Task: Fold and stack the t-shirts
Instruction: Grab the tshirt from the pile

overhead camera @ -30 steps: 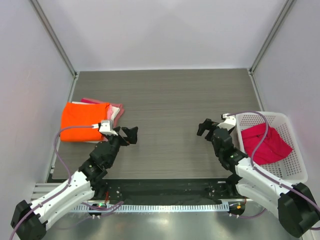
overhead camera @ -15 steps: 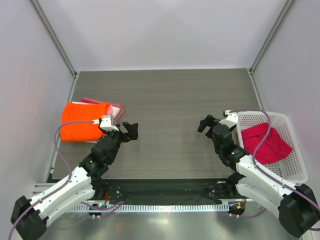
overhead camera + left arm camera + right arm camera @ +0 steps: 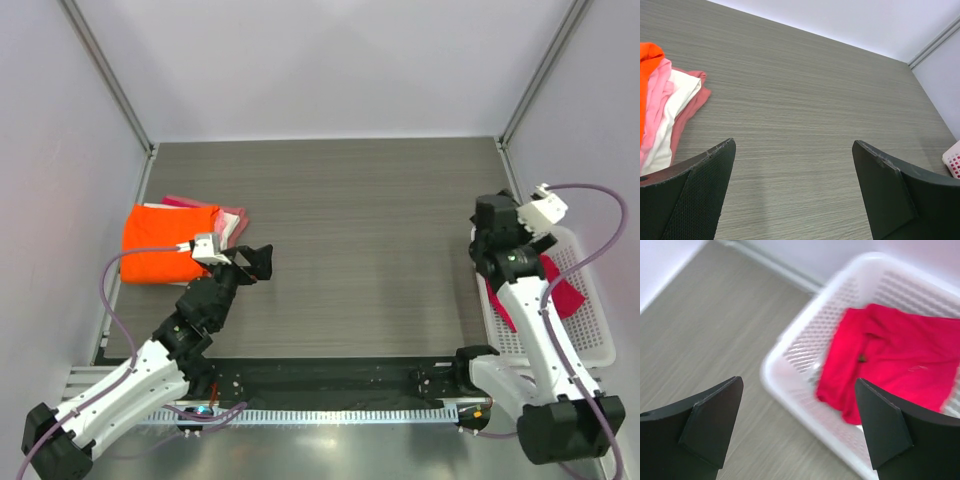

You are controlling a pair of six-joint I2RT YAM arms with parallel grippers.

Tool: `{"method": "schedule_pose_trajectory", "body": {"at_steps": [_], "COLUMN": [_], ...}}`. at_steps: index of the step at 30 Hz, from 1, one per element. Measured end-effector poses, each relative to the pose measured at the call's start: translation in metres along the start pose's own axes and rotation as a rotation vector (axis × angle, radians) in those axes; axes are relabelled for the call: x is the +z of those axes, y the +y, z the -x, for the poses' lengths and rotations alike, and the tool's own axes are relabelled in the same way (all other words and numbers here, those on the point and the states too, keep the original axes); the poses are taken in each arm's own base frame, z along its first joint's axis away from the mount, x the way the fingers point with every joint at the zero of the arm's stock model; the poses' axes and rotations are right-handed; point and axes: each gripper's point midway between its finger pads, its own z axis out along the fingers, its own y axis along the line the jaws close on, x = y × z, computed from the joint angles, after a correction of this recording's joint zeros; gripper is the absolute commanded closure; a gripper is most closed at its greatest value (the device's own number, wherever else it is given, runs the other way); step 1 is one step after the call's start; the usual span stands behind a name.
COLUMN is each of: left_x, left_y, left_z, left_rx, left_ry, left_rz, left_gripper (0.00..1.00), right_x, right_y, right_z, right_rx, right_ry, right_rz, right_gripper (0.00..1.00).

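A folded orange t-shirt lies at the table's left edge on top of folded pink and white t-shirts. In the left wrist view the pink and white t-shirts and the orange t-shirt sit at the far left. A crumpled crimson t-shirt lies in the white basket. My left gripper is open just right of the stack, over bare table, holding nothing. My right gripper is raised and open above the basket's far-left rim, apart from the crimson t-shirt.
The white lattice basket stands at the table's right edge, and its corner shows in the left wrist view. Grey walls with metal posts close in the table at the back and sides. The wood-grain table spreads between the arms.
My right arm has lifted and swung right, from the table beside the basket to above its rim. My left arm has shifted only slightly. Both grippers stay open.
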Motion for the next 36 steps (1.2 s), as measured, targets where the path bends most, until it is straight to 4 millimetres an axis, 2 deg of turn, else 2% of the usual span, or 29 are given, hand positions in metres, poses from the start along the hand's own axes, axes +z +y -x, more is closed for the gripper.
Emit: {"method": "schedule_pose_trajectory", "body": {"at_steps": [4, 6, 8, 11, 15, 20, 21, 24, 25, 27, 29, 31, 33, 36], "left_x": [0.0, 0.0, 0.0, 0.0, 0.0, 0.0, 0.0, 0.0, 0.0, 0.0, 0.0, 0.0, 0.0, 0.0], "left_y": [0.0, 0.0, 0.0, 0.0, 0.0, 0.0, 0.0, 0.0, 0.0, 0.0, 0.0, 0.0, 0.0, 0.0], "left_z": [0.0, 0.0, 0.0, 0.0, 0.001, 0.0, 0.0, 0.0, 0.0, 0.0, 0.0, 0.0, 0.0, 0.0], "left_rx": [0.0, 0.0, 0.0, 0.0, -0.001, -0.001, -0.001, -0.001, 0.0, -0.001, 0.0, 0.0, -0.001, 0.0], "left_ry": [0.0, -0.001, -0.001, -0.001, -0.002, -0.002, -0.002, -0.002, -0.001, -0.002, -0.001, -0.001, -0.002, 0.0], "left_rz": [0.001, 0.0, 0.0, 0.0, -0.001, 0.0, 0.0, 0.0, 0.0, 0.0, 0.0, 0.0, 0.0, 0.001], "left_gripper": [0.01, 0.0, 0.01, 0.0, 0.0, 0.0, 0.0, 0.0, 0.01, 0.0, 0.0, 0.0, 0.0, 0.0], "right_x": [0.032, 0.049, 0.064, 0.085, 0.099, 0.11, 0.112, 0.114, 0.115, 0.114, 0.11, 0.099, 0.085, 0.056], "right_y": [-0.06, -0.087, -0.104, -0.119, -0.125, -0.124, -0.124, -0.132, -0.135, -0.141, -0.142, -0.143, -0.14, -0.126], "right_z": [0.006, 0.0, -0.016, -0.053, -0.104, -0.127, -0.131, -0.141, -0.143, -0.14, -0.134, -0.119, -0.089, -0.019], "right_rx": [0.059, 0.092, 0.118, 0.16, 0.181, 0.217, 0.224, 0.256, 0.275, 0.309, 0.34, 0.357, 0.386, 0.443], "right_ry": [0.063, 0.116, 0.194, 0.313, 0.456, 0.497, 0.498, 0.495, 0.487, 0.462, 0.432, 0.39, 0.311, 0.162], "right_rz": [-0.208, -0.304, -0.358, -0.398, -0.438, -0.455, -0.461, -0.489, -0.499, -0.511, -0.507, -0.498, -0.463, -0.362], "right_gripper": [0.0, 0.01, 0.04, 0.06, 0.07, 0.14, 0.17, 0.37, 0.63, 0.98, 0.99, 0.99, 0.99, 0.99]}}
